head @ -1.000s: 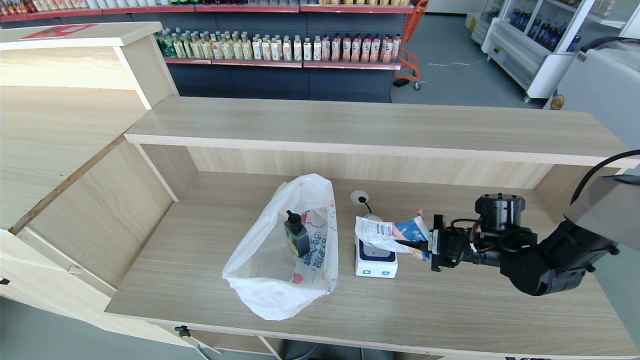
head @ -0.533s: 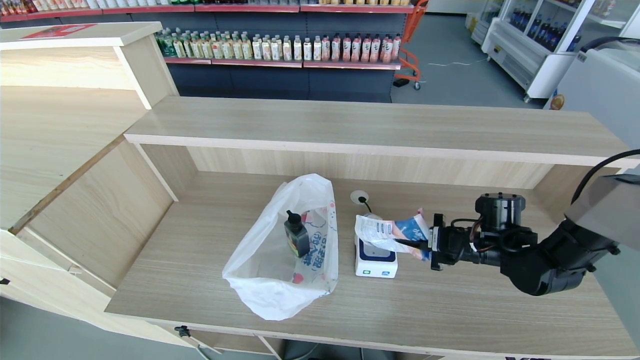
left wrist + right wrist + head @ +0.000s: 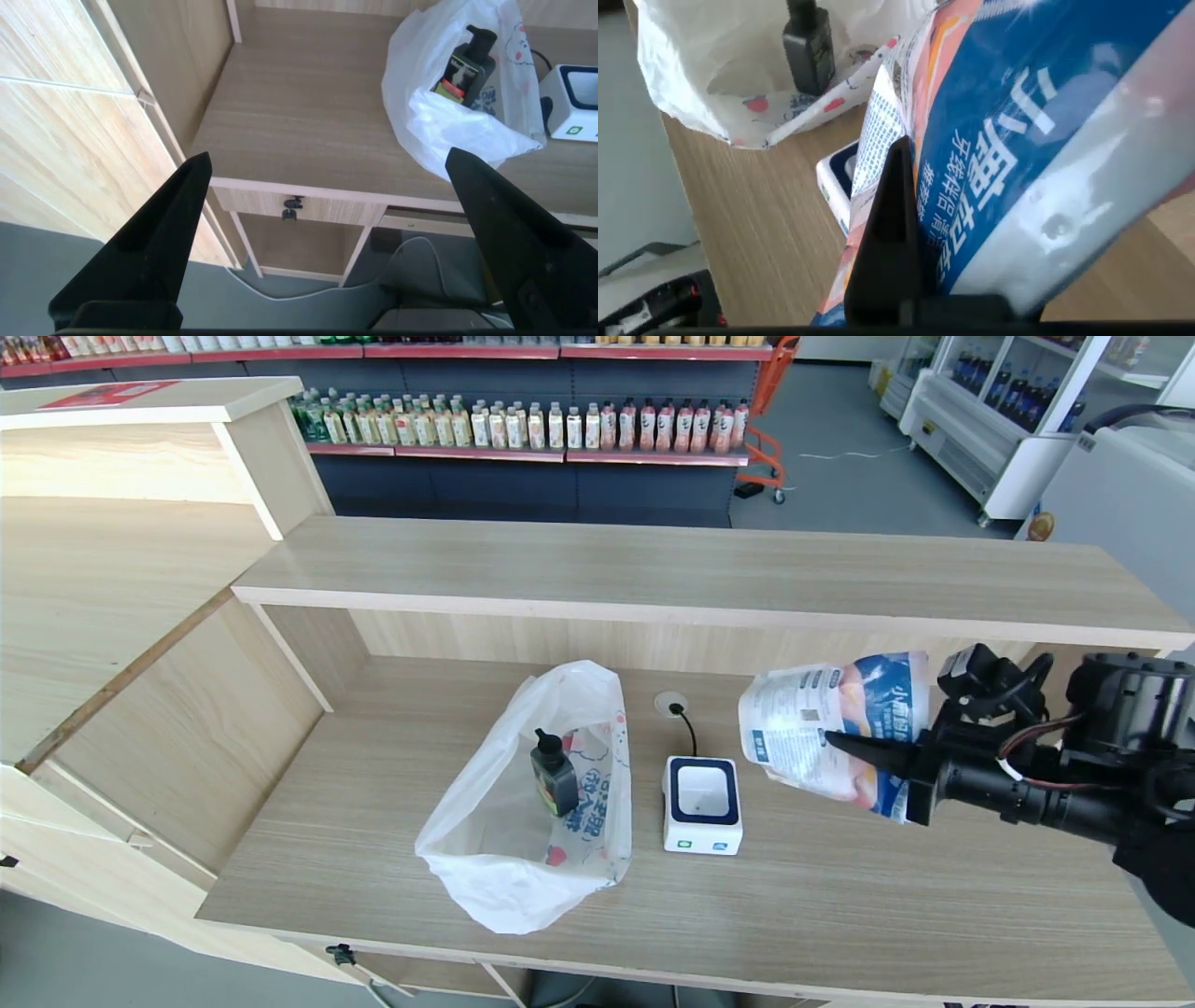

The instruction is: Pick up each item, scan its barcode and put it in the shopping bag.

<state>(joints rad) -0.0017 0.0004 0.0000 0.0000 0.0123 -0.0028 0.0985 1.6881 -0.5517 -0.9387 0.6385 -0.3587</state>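
Observation:
My right gripper (image 3: pixel 864 751) is shut on a white, blue and peach snack pouch (image 3: pixel 826 728), held in the air to the right of and above the white barcode scanner (image 3: pixel 702 805). The pouch (image 3: pixel 1018 159) crowds the right wrist view, with one black finger (image 3: pixel 892 233) across it. The white shopping bag (image 3: pixel 532 803) lies open on the counter left of the scanner, with a dark pump bottle (image 3: pixel 553 773) inside. In the left wrist view my left gripper (image 3: pixel 327 243) is open, off the counter's front edge, with the bag (image 3: pixel 458 93) and bottle (image 3: pixel 470 65) beyond it.
The scanner's cable runs to a round grommet (image 3: pixel 670 703) behind it. A raised wooden ledge (image 3: pixel 653 569) borders the back of the counter (image 3: pixel 653 915), and a side panel (image 3: pixel 187 737) closes its left end. Store shelves of bottles stand behind.
My right gripper has lifted the pouch up off the scanner and pulled it to the right; the scanner top is now uncovered. The bag and bottle have not moved.

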